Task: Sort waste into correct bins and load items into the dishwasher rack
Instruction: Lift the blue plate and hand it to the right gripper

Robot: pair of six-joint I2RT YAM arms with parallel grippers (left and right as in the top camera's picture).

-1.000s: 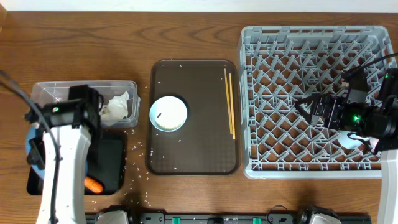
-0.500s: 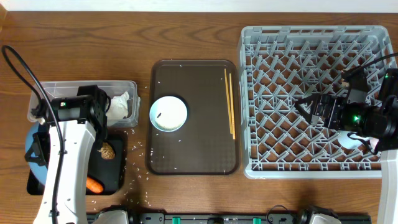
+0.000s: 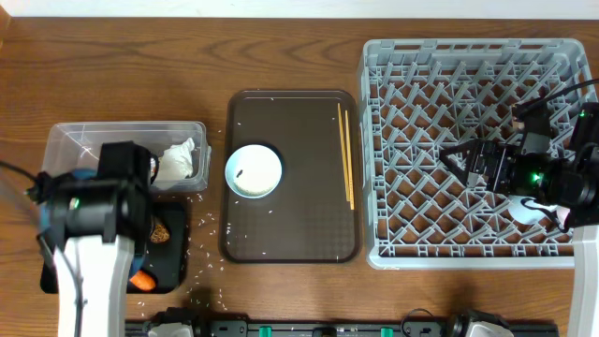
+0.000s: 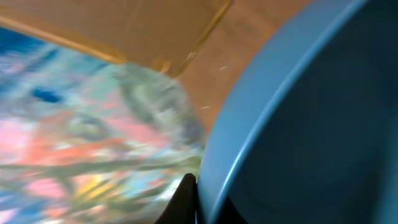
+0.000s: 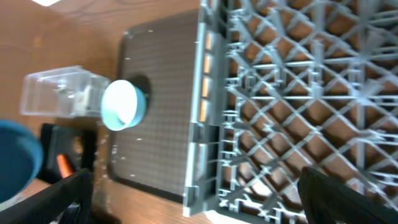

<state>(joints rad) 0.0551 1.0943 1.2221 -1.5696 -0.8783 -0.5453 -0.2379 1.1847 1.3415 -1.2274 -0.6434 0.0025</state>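
Observation:
My left gripper (image 4: 198, 193) is shut on the rim of the big blue plate (image 4: 311, 124), which fills the right part of the blurred left wrist view. In the overhead view the left arm hides most of the plate, above the black tray (image 3: 173, 257). That tray holds the orange carrot (image 3: 142, 279) and a brown food piece (image 3: 161, 232). The clear tub (image 3: 126, 136) holds crumpled white paper (image 3: 178, 159). My right gripper (image 3: 465, 161) is open and empty over the grey rack (image 3: 421, 56). The light blue bowl (image 3: 254, 171) and the chopsticks (image 3: 347, 154) lie on the brown tray (image 3: 290, 229).
White rice grains (image 3: 201, 225) are scattered on the table between the black tray and the brown tray. A pale cup (image 3: 524, 211) sits in the rack under my right arm. The right wrist view shows the rack's edge (image 5: 205, 93) and the bowl (image 5: 122, 104).
My left arm has moved toward the table's front with the plate, now covering more of the black tray. The right arm has barely moved.

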